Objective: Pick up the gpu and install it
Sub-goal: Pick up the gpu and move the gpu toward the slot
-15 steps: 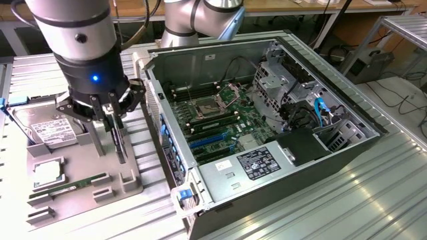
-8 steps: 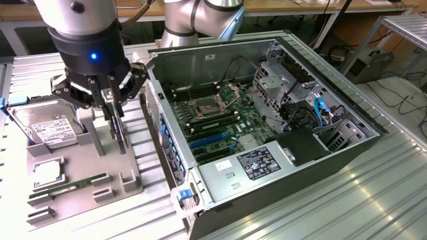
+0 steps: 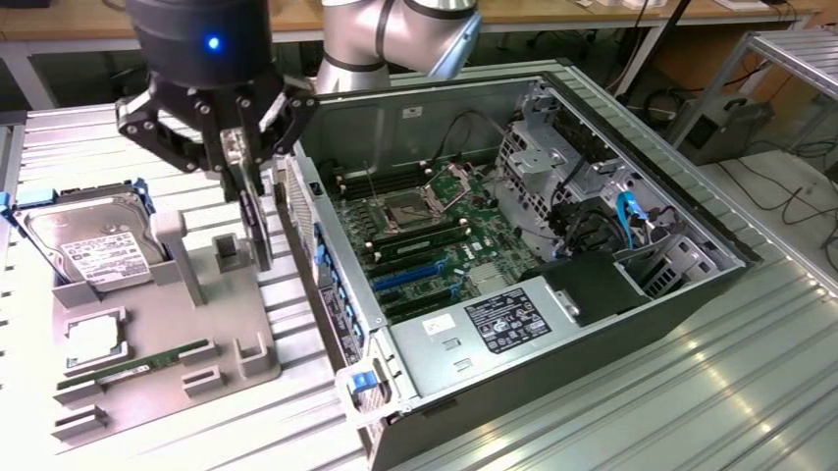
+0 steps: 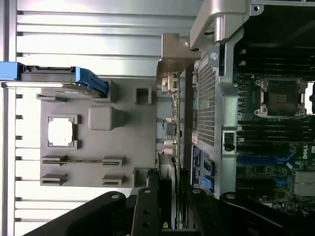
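**Exterior view: gpu (image 3: 258, 231) pinched upright between fixture and case**

From my station I see the arm (image 3: 392, 39) reaching in from the far side of the table (image 3: 681, 392). Its wrist is turned straight down, so the gripper (image 3: 246, 162) hangs vertically over the gap between the grey fixture tray (image 3: 196, 324) and the open computer case (image 3: 433, 118). A blue light glows on the gripper body.

The fingers (image 3: 278, 123) are drawn in close and pinch the gpu by its upper part. The card hangs edge-on and upright below them, a thin dark strip just beside the case's near wall. Its lower end hangs well above the table, over the gap beside the fixture tray. That end is clear of the tray.

On the wrist view the gripper (image 4: 165, 189) shows its black linkages closing towards the middle. The gpu (image 4: 170, 130) runs away from them as a narrow edge studded with small components, and its pale end lies at the far tip near the corner of the case. The card lies between the tray and the perforated case wall, closer to the wall.

On the exterior view's left, the tray carries the hard drive (image 3: 85, 245) standing in its holder, a square processor chip (image 3: 94, 339) and a slim green memory stick (image 3: 137, 366). All three are well apart from the fingers. The motherboard (image 3: 433, 226) lies exposed inside the case.
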